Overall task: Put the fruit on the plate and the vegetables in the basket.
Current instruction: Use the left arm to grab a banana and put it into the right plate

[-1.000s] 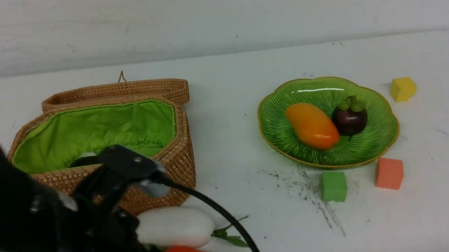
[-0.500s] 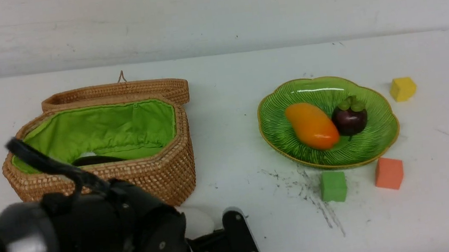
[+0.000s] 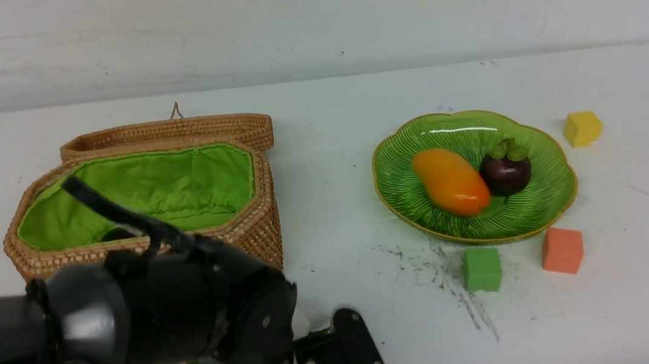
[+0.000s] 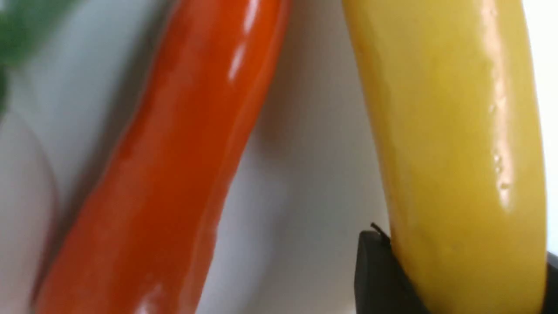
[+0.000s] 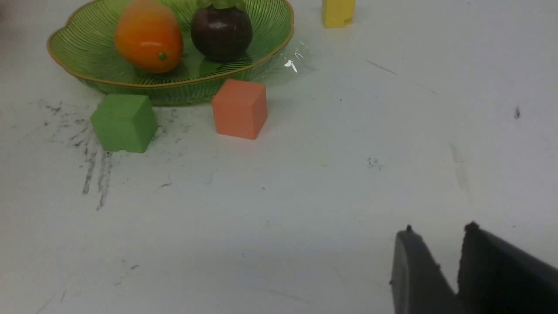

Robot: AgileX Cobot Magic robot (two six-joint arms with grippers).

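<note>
Two pads of the L gripper (image 4: 460,279) sit either side of the banana (image 4: 449,131) in the L wrist view. Both look to touch it, near its middle, so I read it as gripped; can't tell if it's off the table yet. The carrot (image 4: 174,152) lies just beside it, not touching where visible.

Step in hand, I'd say: banana to plate.
- It's long and glossy, so it may pivot or slip. Lift slow and straight up.
- Clear the carrot before swinging across.

R gripper (image 5: 438,244) hangs low over bare table w/ a narrow gap, holding nothing.

Farther out, a green cube (image 3: 482,269) and an orange cube (image 3: 562,249) stand just in front of the plate (image 3: 541,206), so pass over them high. Mango (image 3: 451,181) and mangosteen (image 3: 505,170) are already on it, side by side. Set the banana on bare ribbing w/o nudging them.

The basket (image 3: 245,234) stands open on the robot's left, lid back, w/ a dark piece (image 3: 116,233) low inside, prob. eggplant. A yellow cube (image 3: 582,128) sits beyond the plate.

The table (image 3: 326,145) is white and matte, w/ black scuffs (image 3: 451,277) beside the green cube. Behind it is a plain white wall (image 3: 306,19), lightly flecked.
</note>
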